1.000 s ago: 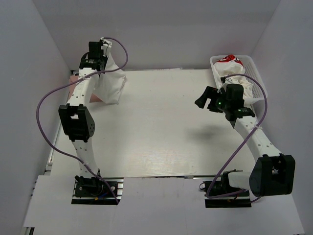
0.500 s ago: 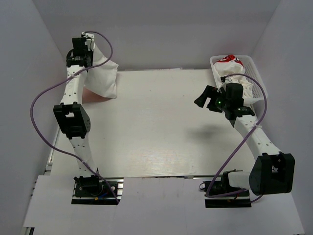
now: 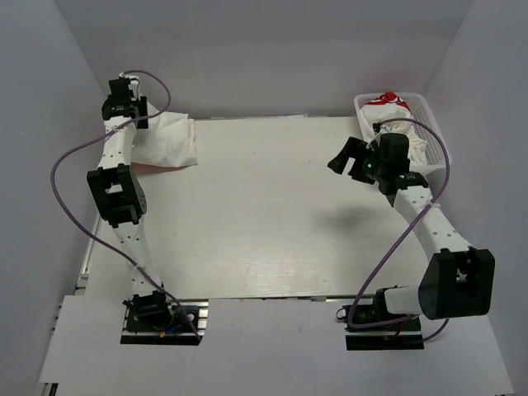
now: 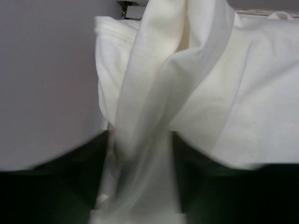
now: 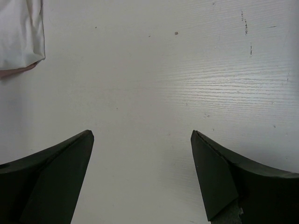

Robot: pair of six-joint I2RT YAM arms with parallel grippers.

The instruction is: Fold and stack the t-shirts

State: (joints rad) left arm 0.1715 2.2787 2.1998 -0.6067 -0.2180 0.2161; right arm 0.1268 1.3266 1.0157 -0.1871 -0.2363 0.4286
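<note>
A folded white t-shirt point(image 3: 167, 142) lies at the far left corner of the table, on a dusty-pink t-shirt point(image 3: 145, 167) whose edge peeks out beneath it. My left gripper point(image 3: 125, 97) hovers over the left end of that pile. In the left wrist view its jaws point(image 4: 140, 140) stand apart, with a blurred strand of the white t-shirt point(image 4: 261, 102) still hanging between them. My right gripper point(image 3: 345, 162) is open and empty above the bare table, in front of the basket. The right wrist view has the gripper point(image 5: 142, 135) wide open, with the white t-shirt point(image 5: 21, 32) and a pink edge point(image 5: 14, 72) at top left.
A white mesh basket point(image 3: 431, 110) at the far right corner holds more t-shirts, one with a red print point(image 3: 386, 101) and a white one point(image 3: 406, 132). Grey walls close in the table on three sides. Purple cables loop from both arms.
My left arm swung left and down, and the hanging white t-shirt came down onto the pink one. Its jaws have parted. The right gripper shifted slightly toward the back.
</note>
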